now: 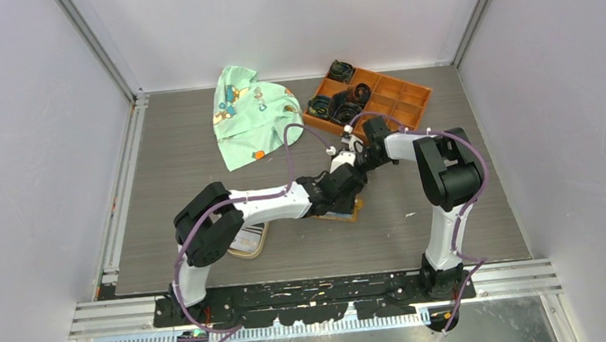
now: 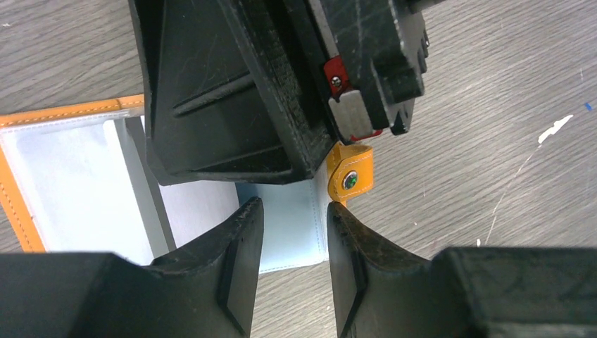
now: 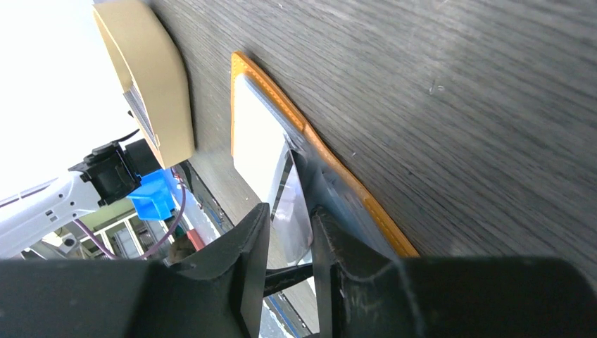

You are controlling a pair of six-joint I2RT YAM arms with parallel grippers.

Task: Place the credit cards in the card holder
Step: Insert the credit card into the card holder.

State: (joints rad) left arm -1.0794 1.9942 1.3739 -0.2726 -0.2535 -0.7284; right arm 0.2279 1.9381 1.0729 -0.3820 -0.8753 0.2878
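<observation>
Grey tabletop [image 1: 175, 166]: card holder [image 2: 70, 190] open; tray [image 1: 406, 97] holds dark rolls [image 1: 341, 71].

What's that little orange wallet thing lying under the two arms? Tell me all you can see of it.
The card holder is a small orange, leather-look wallet with stitched edges, lying open and flat on the table, pale grey-blue pockets up, its snap tab sticking out. The left gripper, jaws apart, stands over one pocket.
</observation>
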